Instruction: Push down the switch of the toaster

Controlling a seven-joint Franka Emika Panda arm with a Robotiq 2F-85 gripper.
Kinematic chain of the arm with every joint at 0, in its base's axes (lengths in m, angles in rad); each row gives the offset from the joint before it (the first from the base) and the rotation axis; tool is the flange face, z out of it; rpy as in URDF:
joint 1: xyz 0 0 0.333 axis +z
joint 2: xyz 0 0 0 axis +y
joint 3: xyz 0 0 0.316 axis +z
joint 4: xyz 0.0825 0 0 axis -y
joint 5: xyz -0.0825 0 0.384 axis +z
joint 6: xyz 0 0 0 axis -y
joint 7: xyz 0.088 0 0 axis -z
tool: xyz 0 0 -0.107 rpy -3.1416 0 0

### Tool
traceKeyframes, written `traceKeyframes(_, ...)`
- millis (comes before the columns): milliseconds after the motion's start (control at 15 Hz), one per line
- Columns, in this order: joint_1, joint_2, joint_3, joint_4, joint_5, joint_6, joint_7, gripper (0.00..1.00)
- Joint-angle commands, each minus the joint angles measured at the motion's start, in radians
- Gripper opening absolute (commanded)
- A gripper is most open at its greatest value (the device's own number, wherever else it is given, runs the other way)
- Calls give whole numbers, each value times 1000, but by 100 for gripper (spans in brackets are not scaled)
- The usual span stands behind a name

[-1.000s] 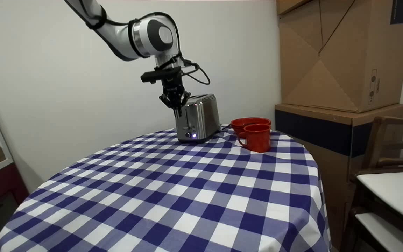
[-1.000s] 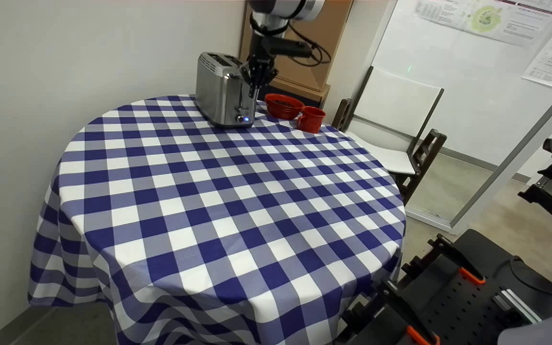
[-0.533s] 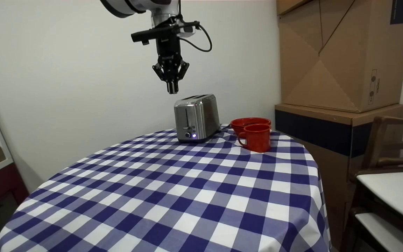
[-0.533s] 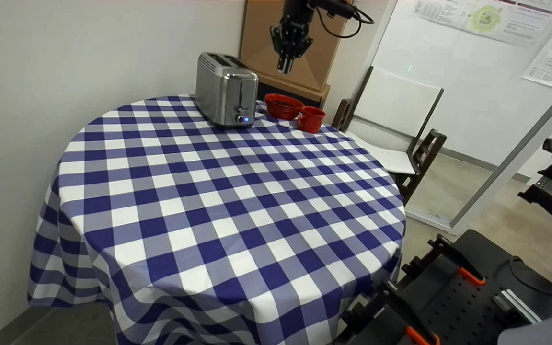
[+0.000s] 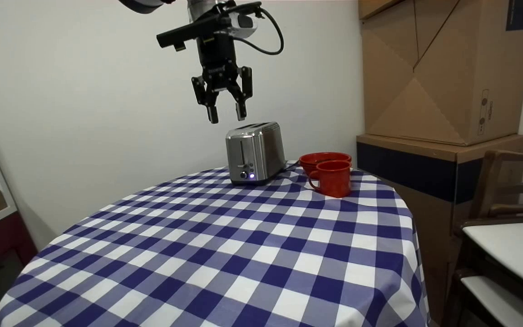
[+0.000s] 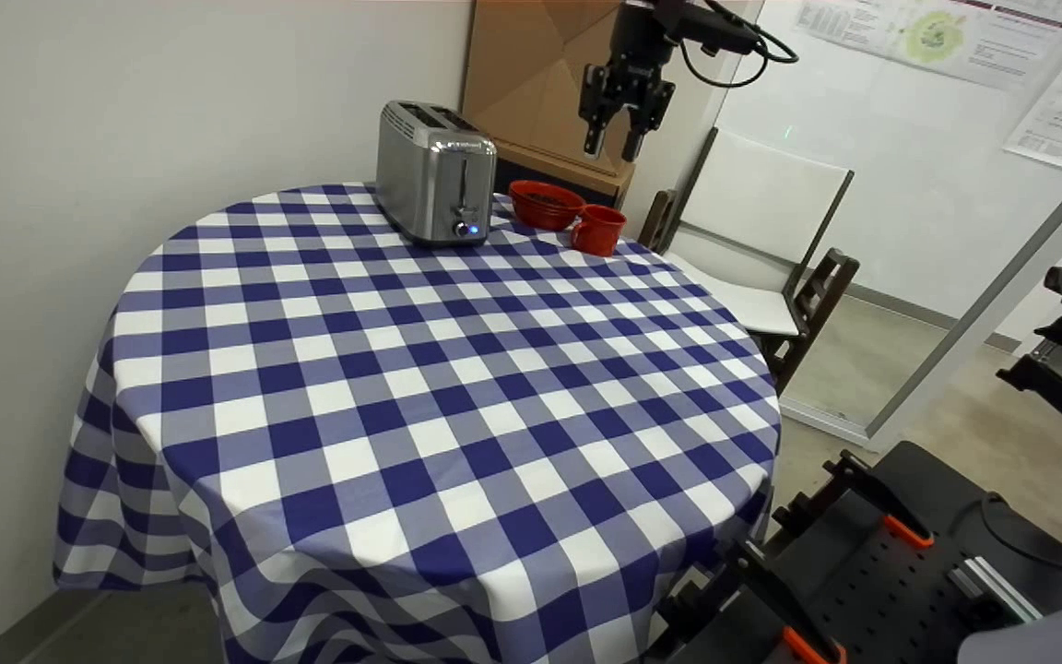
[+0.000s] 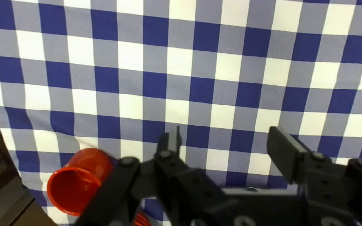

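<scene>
The silver toaster (image 5: 266, 152) stands upright at the table's far end, and both exterior views show it. Its switch (image 6: 466, 213) sits at the lower end of the front slot, just above a knob and a lit blue light (image 6: 474, 230). Above the toaster and out in front of it, my gripper (image 5: 227, 118) hangs in the air with its two fingers spread apart. Nothing lies between the fingertips in the wrist view, and neither finger (image 7: 283, 150) touches anything. A strip of the toaster (image 7: 259, 191) shows there, mostly hidden behind the gripper.
A red mug (image 5: 336, 180) and a stack of red bowls (image 6: 545, 207) stand beside the toaster. The round table has a blue checked cloth (image 6: 420, 369). Behind it are a wall (image 5: 84, 91), cardboard boxes (image 5: 425, 91) and a chair (image 6: 771, 212).
My gripper was shut with its tips at the toaster's front. It has risen and moved away from the toaster, and its fingers have spread apart. The toaster has stayed in place.
</scene>
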Motion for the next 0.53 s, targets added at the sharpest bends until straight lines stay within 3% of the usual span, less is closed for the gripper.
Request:
traceKeyframes(0,2,-169,-9,-249,-12,159,-22,100)
traceKeyframes(267,-10,-324,4,-469,97,288,-67,100)
traceKeyframes(467,-4,-470,-4,-636,164,273,-155,100)
